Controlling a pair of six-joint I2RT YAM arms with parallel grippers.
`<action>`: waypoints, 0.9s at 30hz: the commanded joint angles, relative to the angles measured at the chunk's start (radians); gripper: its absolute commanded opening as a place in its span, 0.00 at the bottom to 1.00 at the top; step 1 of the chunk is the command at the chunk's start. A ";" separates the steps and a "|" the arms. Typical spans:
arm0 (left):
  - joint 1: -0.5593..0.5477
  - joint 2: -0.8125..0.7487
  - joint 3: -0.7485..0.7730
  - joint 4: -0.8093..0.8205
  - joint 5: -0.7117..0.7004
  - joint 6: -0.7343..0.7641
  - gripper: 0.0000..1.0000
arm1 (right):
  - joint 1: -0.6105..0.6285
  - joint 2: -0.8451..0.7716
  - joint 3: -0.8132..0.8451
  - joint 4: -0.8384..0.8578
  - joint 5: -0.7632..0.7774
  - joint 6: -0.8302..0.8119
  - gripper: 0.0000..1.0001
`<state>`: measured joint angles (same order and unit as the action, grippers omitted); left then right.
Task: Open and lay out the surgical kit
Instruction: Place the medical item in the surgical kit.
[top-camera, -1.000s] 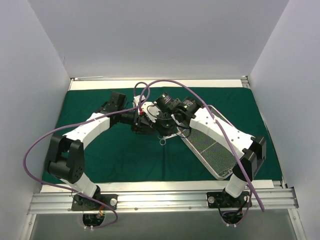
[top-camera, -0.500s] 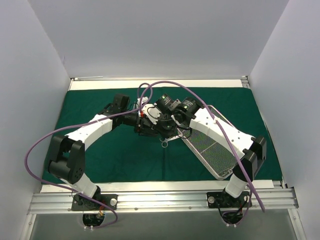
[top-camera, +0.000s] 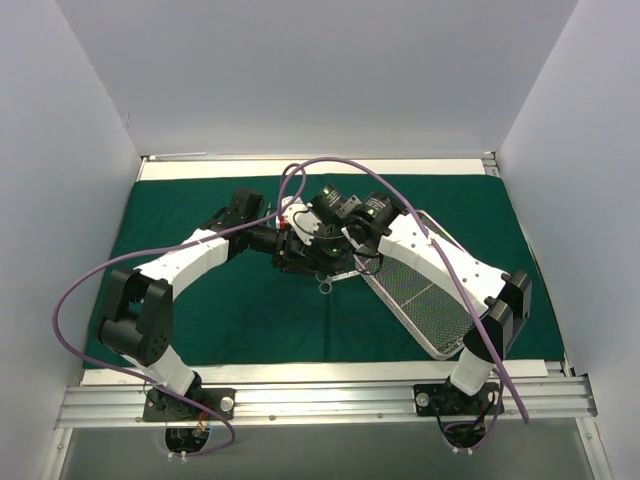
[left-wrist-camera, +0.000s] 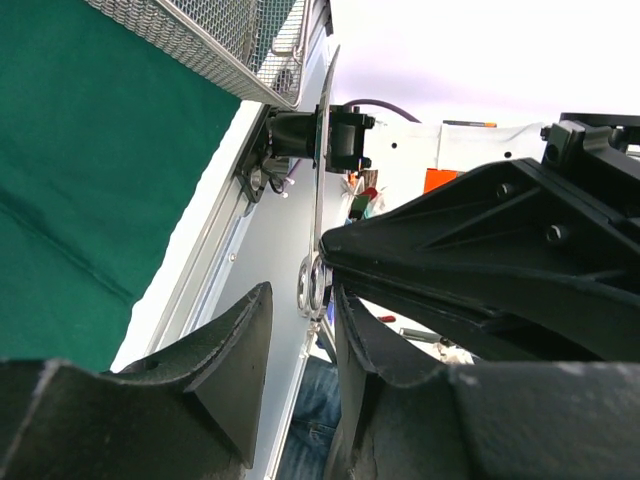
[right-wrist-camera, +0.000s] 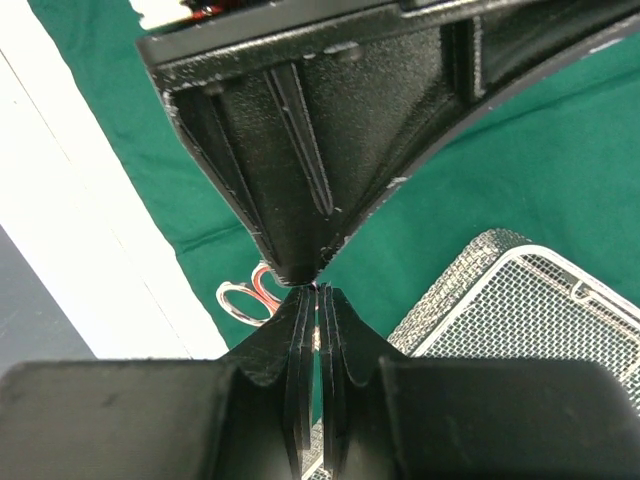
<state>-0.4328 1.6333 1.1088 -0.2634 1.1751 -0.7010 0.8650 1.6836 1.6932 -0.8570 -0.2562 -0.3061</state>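
Note:
The dark green drape (top-camera: 230, 310) lies spread flat over the table. On its right half sits the silver wire-mesh tray (top-camera: 420, 290), set at a slant. Both grippers meet over the middle of the drape. My right gripper (right-wrist-camera: 320, 290) is shut on a thin silver scissor-handled instrument (right-wrist-camera: 245, 297), whose ring handles (top-camera: 327, 286) stick out toward the near side. My left gripper (left-wrist-camera: 302, 295) is open, its fingers on either side of the instrument's rings (left-wrist-camera: 312, 285), with a gap showing on the left side. In the top view the left gripper (top-camera: 290, 250) sits just left of the right gripper (top-camera: 325, 262).
White walls close in the table on the left, back and right. An aluminium rail (top-camera: 320, 400) runs along the near edge by the arm bases. Purple cables (top-camera: 330, 165) loop above both arms. The tray's corner (left-wrist-camera: 270, 60) lies close beside the grippers.
My left arm has moved right, bringing its gripper up against the right gripper, and its jaws have narrowed a little. The right arm and the instrument have stayed put.

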 joint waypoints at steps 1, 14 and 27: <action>-0.015 0.008 0.017 0.070 0.035 0.006 0.40 | 0.014 0.019 0.045 -0.010 -0.031 0.009 0.00; -0.017 0.020 0.013 0.061 0.061 0.018 0.36 | 0.012 0.064 0.059 -0.024 -0.028 0.028 0.00; -0.014 0.008 0.011 0.007 0.069 0.075 0.33 | -0.015 0.053 0.033 -0.007 -0.028 0.055 0.00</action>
<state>-0.4320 1.6619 1.1076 -0.2596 1.1877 -0.6762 0.8623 1.7321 1.7187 -0.8879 -0.2779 -0.2646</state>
